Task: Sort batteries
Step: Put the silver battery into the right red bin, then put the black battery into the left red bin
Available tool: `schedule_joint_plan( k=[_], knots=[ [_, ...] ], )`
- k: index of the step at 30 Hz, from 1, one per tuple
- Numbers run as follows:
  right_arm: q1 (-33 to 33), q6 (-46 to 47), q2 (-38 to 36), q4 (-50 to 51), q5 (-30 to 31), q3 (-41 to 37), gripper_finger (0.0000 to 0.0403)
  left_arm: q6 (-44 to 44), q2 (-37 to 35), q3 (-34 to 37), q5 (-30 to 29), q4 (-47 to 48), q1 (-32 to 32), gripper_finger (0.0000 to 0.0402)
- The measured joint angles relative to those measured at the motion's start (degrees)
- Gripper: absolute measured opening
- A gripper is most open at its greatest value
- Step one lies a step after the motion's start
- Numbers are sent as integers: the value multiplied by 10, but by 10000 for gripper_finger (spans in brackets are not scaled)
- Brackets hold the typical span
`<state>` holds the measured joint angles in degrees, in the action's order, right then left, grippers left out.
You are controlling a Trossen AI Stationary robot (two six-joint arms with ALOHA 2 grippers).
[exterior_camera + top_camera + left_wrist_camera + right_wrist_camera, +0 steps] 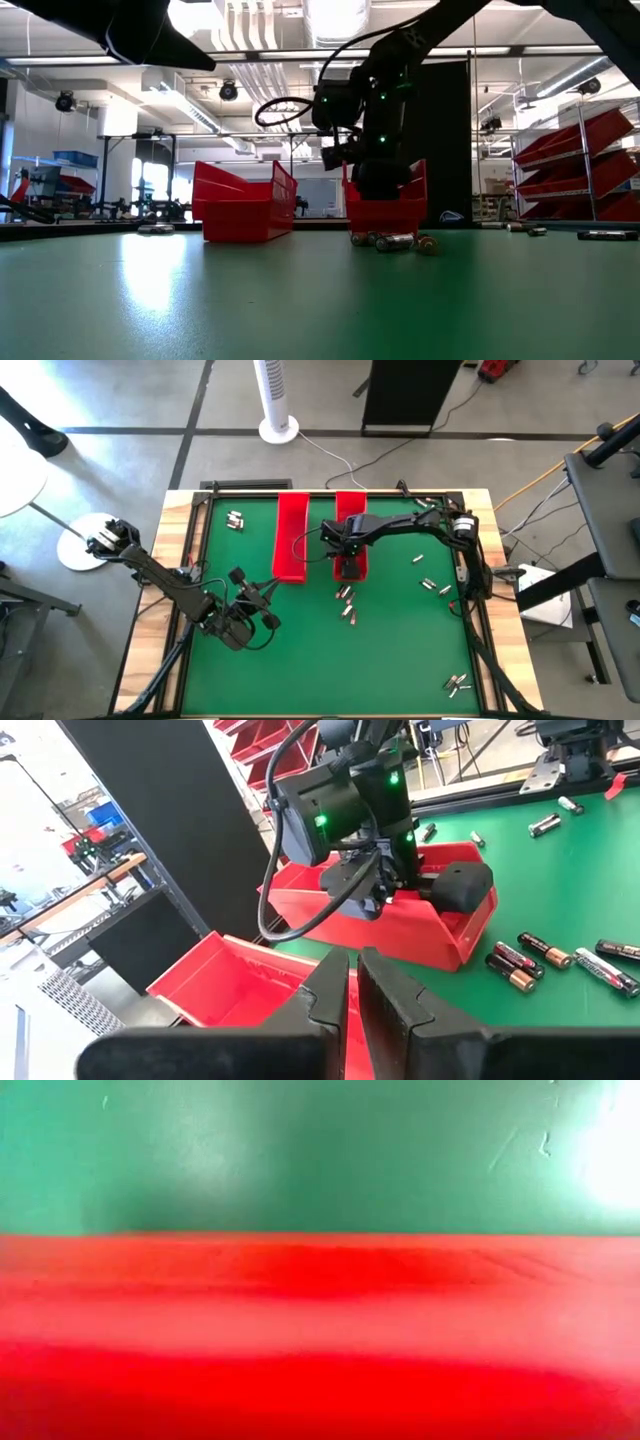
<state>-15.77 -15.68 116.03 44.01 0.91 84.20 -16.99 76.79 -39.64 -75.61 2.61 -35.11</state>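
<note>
- Right tool (349, 565) sits low inside the right red tray (351, 510), near end – I cannot tell its jaw state or load.
- Left tool (352, 982), closed and empty, waits near the left tray (291, 535).
- Batteries (346, 603) lie just off that near end – a careless exit could shove the tray into them.

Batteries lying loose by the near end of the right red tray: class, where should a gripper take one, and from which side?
Take one battery across its round middle, coming straight down from above: they lie flat on the green mat, ends exposed, sides free.
</note>
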Motion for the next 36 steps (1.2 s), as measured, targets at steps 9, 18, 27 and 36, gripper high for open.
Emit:
schedule_joint_plan(
  k=[9,18,27,36],
  knots=[
    [0,1,0,-1,4,0,250,0,0,0,0,1,0,8],
    [1,10,-17,6,16,-3,309,0,0,0,0,1,0,8],
    [63,61,-164,60,99,-3,337,0,0,0,0,4,1,8],
    [240,190,-314,-52,97,-120,328,-1,0,0,0,4,1,8]
  ],
)
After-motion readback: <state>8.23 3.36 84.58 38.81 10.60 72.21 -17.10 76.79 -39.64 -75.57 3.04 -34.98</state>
